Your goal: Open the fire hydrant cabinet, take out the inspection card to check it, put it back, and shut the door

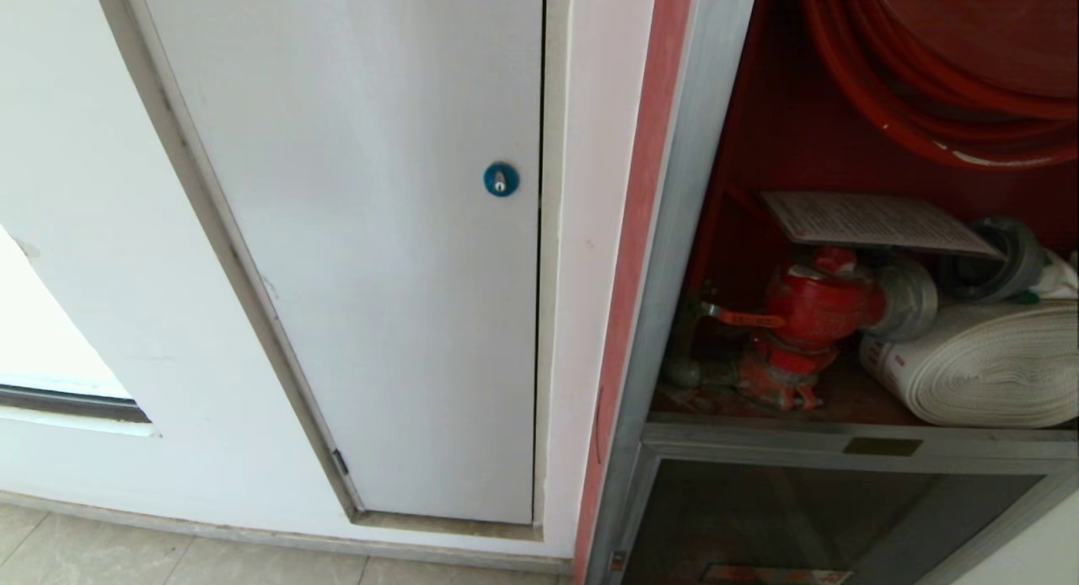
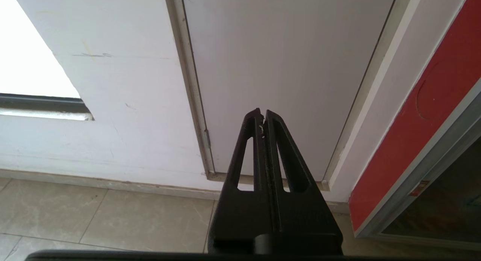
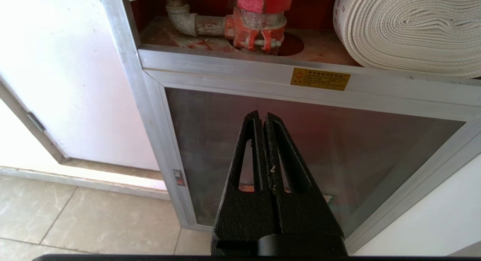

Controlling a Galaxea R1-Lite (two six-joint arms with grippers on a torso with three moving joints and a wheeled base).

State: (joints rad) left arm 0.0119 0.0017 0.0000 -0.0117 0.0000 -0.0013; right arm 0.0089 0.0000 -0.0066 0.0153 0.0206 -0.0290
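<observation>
A: Where are we with the fire hydrant cabinet?

B: We see it on the right in the head view, its upper compartment open to us with the red interior showing. The door itself is out of our pictures, so we cannot say how far it has swung.

A: And the inspection card?

B: A whitish printed sheet lies tilted inside the upper compartment, resting above the red valve. We take it for the card, though its print is too small for us to read. Beside the valve sits a rolled white hose, and a red hose reel hangs above.

A: What are our arms doing?

B: Neither shows in the head view. The left gripper has its jaws pressed together, holding nothing, and points at the white panel door low above the tiled floor. The right gripper is likewise closed and empty, facing the lower glass panel beneath the shelf with the yellow label.

A: Anything else?

B: The white panel door carries a blue lock.
</observation>
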